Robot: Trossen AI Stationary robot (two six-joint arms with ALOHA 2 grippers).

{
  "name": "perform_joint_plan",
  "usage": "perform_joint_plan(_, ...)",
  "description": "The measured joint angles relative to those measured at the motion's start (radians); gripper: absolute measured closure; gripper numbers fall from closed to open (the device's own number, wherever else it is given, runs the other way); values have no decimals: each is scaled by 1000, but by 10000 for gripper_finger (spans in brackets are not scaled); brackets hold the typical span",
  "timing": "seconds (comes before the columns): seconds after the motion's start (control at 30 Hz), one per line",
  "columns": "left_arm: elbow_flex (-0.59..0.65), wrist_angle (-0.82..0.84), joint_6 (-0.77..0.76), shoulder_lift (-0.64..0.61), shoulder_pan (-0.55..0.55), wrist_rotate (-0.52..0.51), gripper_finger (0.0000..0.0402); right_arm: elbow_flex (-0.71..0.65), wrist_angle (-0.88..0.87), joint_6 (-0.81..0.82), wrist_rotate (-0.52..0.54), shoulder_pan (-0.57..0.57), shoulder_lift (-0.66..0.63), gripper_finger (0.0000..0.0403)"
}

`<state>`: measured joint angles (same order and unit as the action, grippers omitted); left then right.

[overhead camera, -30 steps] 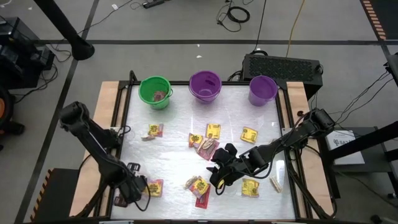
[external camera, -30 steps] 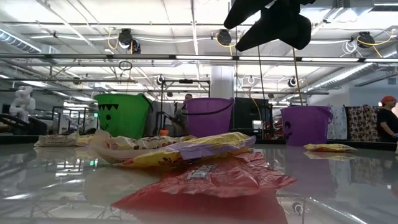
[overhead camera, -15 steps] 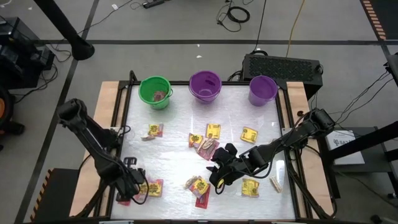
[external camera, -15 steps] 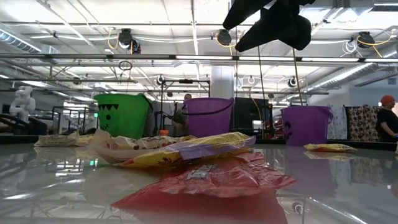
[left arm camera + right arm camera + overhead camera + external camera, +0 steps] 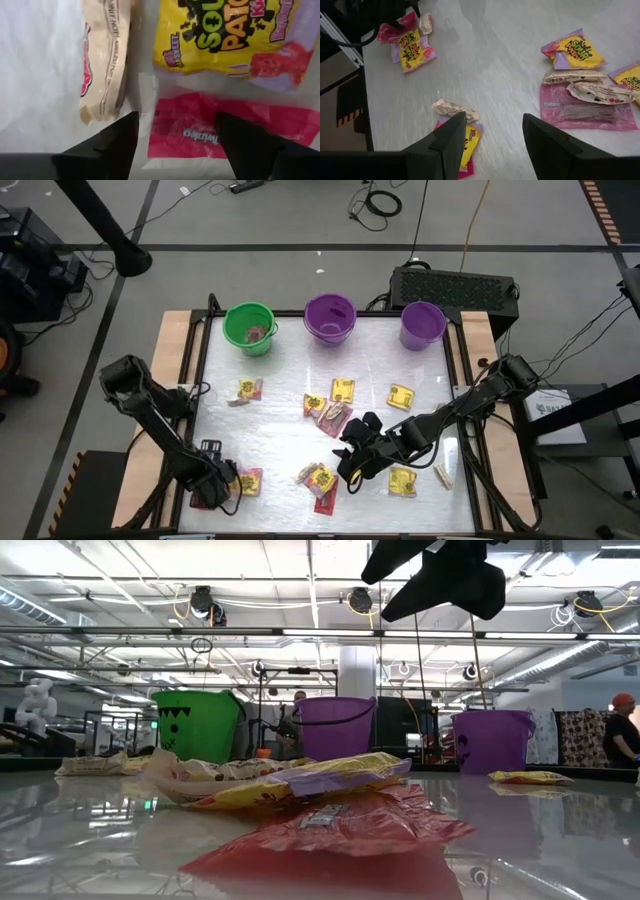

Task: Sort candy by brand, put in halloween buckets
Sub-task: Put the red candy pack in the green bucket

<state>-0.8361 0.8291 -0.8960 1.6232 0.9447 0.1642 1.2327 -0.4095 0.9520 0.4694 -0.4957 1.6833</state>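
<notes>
Three buckets are lined up along the far edge of the worktop (image 5: 280, 420): one green bucket (image 5: 249, 328), one deep purple bucket (image 5: 329, 317) in the middle and one paler lavender bucket (image 5: 422, 324). Something pinkish can be seen inside the green one.

The candy is scattered loose on the worktop. About six yellow packets can be counted from above: one near the left side (image 5: 246, 389), one in the centre (image 5: 343, 390), one further right (image 5: 401, 396), one at the near left (image 5: 248, 481), one near the front middle (image 5: 320, 477) and one beside the right arm (image 5: 402, 481). At least two red or pink packets are seen, one in the central cluster (image 5: 331, 418) and one at the front (image 5: 324, 502). One narrow tan piece (image 5: 443, 475) lies near the right edge; other tan pieces are too small to count surely.

The left gripper (image 5: 213, 486) is held low at the near left corner, its fingers (image 5: 107, 142) spread open and gripping nothing, over a pink Twizzlers packet (image 5: 200, 132), a yellow Sour Patch packet (image 5: 225, 35) and a tan wrapper (image 5: 102, 55). The right gripper (image 5: 350, 465) is held above the front middle, fingers (image 5: 447, 140) apart and empty.

The worktop is white and glossy, framed in pale wood. Grey flooring, cables and a black keyboard (image 5: 455, 286) lie around it; a lit workshop ceiling and a person (image 5: 622, 730) are seen beyond.
</notes>
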Motion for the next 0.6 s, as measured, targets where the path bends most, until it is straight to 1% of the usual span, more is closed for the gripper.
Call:
perform_joint_plan(0.1, -1, -16, 43, 27, -1, 7, 135, 0, -2, -2, 0, 2, 0, 216)
perform_joint_plan(0.17, 0, -25, 62, 29, -1, 8, 154, 0, -2, -2, 0, 5, 0, 216)
perform_joint_plan(0.2, 0, -30, 70, 26, -1, 8, 171, 0, -2, -2, 0, 7, 0, 216)
perform_joint_plan(0.27, -5, -40, 99, 20, 1, 11, 218, 0, -2, -4, 0, 8, 0, 216)
perform_joint_plan(0.4, -9, -46, 127, -7, -3, 21, 346, 0, -2, -5, 1, 8, 0, 216)
perform_joint_plan(0.43, -9, -46, 134, -19, -8, 17, 372, 0, -2, -5, 1, 9, 0, 216)
perform_joint_plan(0.47, -10, -46, 137, -30, -15, 17, 385, 0, -2, -5, 1, 10, 0, 216)
perform_joint_plan(0.6, -34, -32, 172, -113, -47, 16, 391, 0, -2, -5, 1, 12, 0, 216)
